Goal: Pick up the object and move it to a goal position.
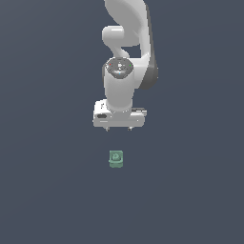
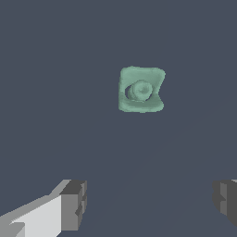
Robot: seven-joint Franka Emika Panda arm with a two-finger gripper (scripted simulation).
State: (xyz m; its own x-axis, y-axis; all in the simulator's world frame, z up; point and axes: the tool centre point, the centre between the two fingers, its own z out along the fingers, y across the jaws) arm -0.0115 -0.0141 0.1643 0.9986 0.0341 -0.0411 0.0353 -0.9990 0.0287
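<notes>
- Small teal-green block resting alone on a flat dark grey floor, a short way off from the gripper rather than beneath it, toward the bottom of the exterior view.
- Squarish and chunky in the wrist view, with softly rounded, slightly wavy edges, a base flaring a little wider than the top, and a round raised mark in the middle (looks matte, like moulded plastic or rubber).
- Gripper spread wide, holding nothing; the two dark ribbed fingertips well apart and no contact with the block.
- Step in hand, as a judgement: approach, before any grasp.
- Next move likely calls for shifting over until the block sits between the fingers, descending, then closing on its sides.
- Block narrower than the present opening, so fit looks easy.
- White smooth arm above; no goal marker visible anywhere.
</notes>
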